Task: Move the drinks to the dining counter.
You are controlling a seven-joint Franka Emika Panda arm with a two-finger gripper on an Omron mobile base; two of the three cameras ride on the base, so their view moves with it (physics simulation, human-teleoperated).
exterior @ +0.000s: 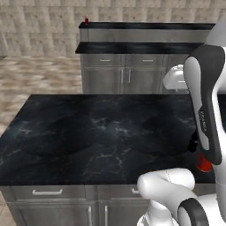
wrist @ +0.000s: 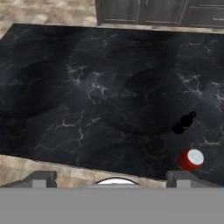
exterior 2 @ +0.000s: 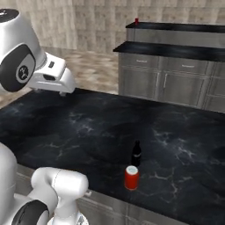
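A: Left base view, what is on record?
B: Near black-topped block [exterior: 88, 132], veined stone, grey drawers below. Red can [exterior: 204, 164] at its right front edge, mostly hidden behind the arm; dark bottle [exterior: 193, 143] just behind it, a sliver showing. Across the floor, the dining counter [exterior: 132, 47], two-level; one more red can [exterior: 86, 20] on its raised ledge, left end.

A: Right base view?
B: Same block. Red can upright near the front edge, silvery top up. Dark bottle upright just beside and behind it, apart or touching I cannot tell. Dining counter at the back, far can on the ledge. The robot's hand is raised over the block's left part, well apart from both drinks.

A: Hand view?
B: Gripper [wrist: 113, 177] released, finger tips spread wide, nothing between them. Can at lower right, bottle just beyond it, both standing on the block
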